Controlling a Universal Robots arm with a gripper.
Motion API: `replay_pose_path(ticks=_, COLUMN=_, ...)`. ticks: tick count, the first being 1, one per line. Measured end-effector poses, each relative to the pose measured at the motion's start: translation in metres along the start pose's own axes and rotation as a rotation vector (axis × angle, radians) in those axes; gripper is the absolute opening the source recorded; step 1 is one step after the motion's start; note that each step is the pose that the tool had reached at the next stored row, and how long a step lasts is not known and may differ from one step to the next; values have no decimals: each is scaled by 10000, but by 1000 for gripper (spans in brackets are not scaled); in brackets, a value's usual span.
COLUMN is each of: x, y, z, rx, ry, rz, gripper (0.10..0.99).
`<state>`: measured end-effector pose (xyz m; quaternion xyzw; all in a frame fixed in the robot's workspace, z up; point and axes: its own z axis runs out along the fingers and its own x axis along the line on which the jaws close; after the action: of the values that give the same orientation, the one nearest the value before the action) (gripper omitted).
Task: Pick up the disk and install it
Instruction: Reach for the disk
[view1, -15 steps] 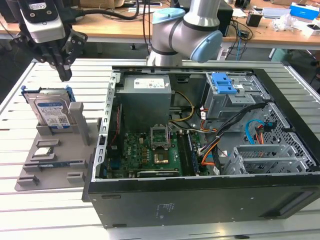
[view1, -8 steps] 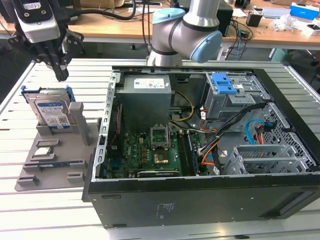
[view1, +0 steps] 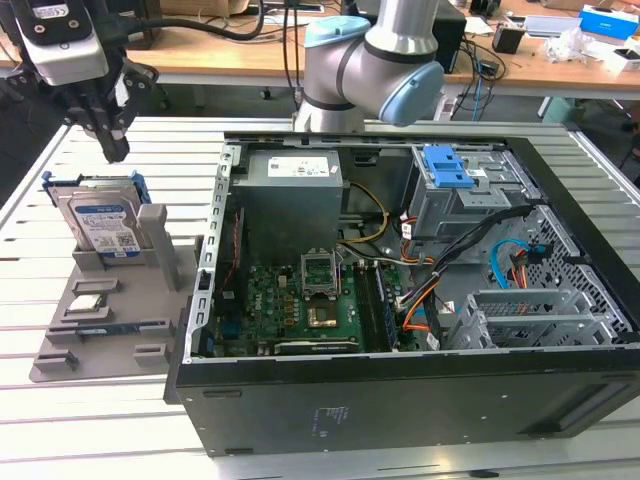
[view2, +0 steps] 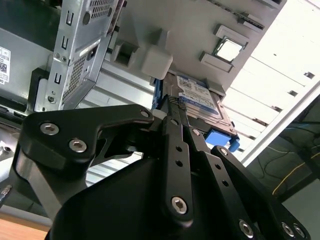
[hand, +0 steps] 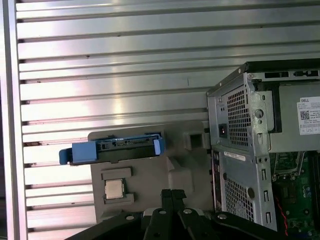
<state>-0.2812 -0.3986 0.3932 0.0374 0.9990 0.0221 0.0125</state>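
Pincer (view1: 115, 150) fingers together, holding nothing; hovers above the disk (view1: 100, 225), not touching it. Disk stands on edge in grey fixture (view1: 120, 320) on worktop (view1: 60, 420), at the exterior view's left of open computer case (view1: 400, 390).

open air above the disk (view1: 100, 222), apparently unobstructed; grey holder post (view1: 152, 230) and computer case (view1: 400, 400) close beside

- The exterior view is looking down at an angle, from some way off, across the open computer case (view1: 400, 400) and grey tray (view1: 100, 345) on the slatted table (view1: 90, 425).
- The first wrist view is looking straight down from high above the tray.
- The second wrist view is looking closely past the gripper (view2: 175, 104) at the disk (view2: 199, 95).
- All three are sharing the disk, tray and case corner.
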Motion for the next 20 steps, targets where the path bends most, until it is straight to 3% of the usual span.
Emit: replay_pose_path(ticks=20, x=393, y=-29, z=-10, rx=0, ry=0, rz=-1, gripper=106)
